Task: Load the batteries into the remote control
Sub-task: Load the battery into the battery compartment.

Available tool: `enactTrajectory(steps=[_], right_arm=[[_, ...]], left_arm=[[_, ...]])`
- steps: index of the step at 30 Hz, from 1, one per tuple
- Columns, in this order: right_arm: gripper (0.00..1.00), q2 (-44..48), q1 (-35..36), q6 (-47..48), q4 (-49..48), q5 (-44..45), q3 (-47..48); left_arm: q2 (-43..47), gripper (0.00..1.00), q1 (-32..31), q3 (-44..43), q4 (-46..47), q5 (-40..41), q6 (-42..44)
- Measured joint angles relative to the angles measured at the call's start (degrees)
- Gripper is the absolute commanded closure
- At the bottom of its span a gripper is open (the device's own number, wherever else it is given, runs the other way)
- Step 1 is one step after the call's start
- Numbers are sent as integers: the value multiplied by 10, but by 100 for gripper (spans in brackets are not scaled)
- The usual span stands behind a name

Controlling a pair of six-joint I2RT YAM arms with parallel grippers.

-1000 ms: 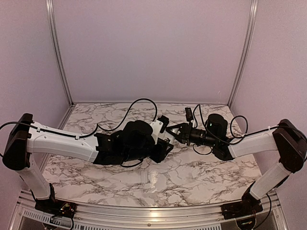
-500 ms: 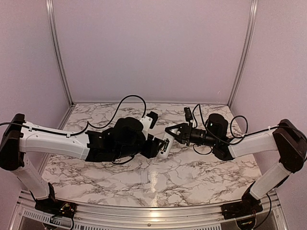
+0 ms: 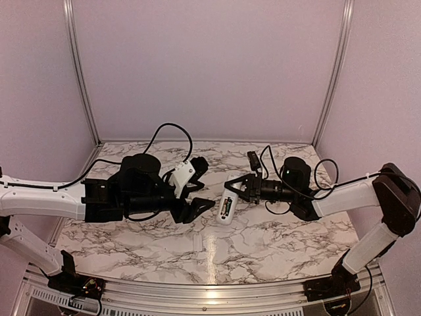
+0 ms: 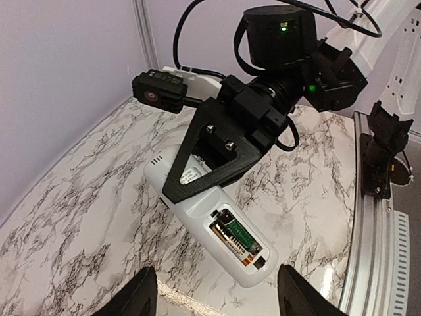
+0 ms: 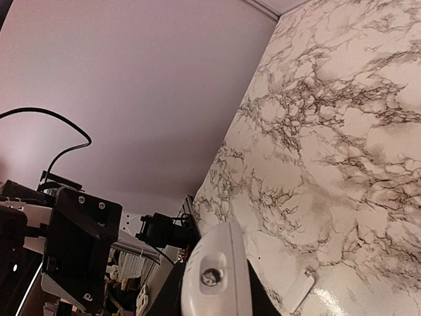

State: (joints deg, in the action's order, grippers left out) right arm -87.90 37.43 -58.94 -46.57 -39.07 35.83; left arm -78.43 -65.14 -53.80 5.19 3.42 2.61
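Observation:
The white remote control (image 3: 227, 207) hangs tilted above the table with its back up and its battery bay uncovered. My right gripper (image 3: 241, 187) is shut on its upper half, one black triangular finger (image 4: 212, 164) lying across it. Two batteries (image 4: 235, 238) lie side by side in the bay, one dark and gold, one green. My left gripper (image 3: 192, 191) stands open a little to the left of the remote, with nothing between its fingertips (image 4: 139, 297). In the right wrist view the remote's rounded end (image 5: 217, 276) fills the space between my right fingers.
A small white flat cover piece (image 5: 299, 289) lies on the marble table (image 3: 276, 237) below the remote. Black cables loop over both wrists. Lilac walls with metal rails (image 3: 332, 72) close in the back and sides.
My left gripper has drawn back to the left, away from the remote, and its jaws have spread. The remote, earlier hidden behind that gripper, now shows, still in the right gripper.

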Motion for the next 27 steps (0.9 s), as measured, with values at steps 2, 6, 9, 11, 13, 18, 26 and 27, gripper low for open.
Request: enactTrajectory(steps=[2, 6, 9, 11, 13, 18, 26, 27], right_arm=[[100, 0, 3, 9, 11, -9, 0], [100, -4, 15, 31, 38, -26, 1], [100, -6, 22, 42, 52, -34, 2], [100, -9, 25, 46, 57, -38, 2], [100, -12, 30, 49, 63, -40, 3], [100, -21, 36, 50, 64, -44, 4], [100, -37, 39, 43, 51, -47, 4], [100, -40, 40, 41, 47, -49, 4]], left_arm=[[4, 45, 0, 0, -11, -22, 45], [5, 55, 0, 5, -41, -61, 135], [3, 63, 0, 8, -57, -83, 179], [-2, 65, 0, 8, -58, -92, 198], [-9, 66, 0, 7, -60, -100, 215], [-40, 69, -5, -1, -72, -105, 241], [-63, 69, -9, -14, -76, -105, 251], [-66, 69, -9, -18, -76, -105, 251]])
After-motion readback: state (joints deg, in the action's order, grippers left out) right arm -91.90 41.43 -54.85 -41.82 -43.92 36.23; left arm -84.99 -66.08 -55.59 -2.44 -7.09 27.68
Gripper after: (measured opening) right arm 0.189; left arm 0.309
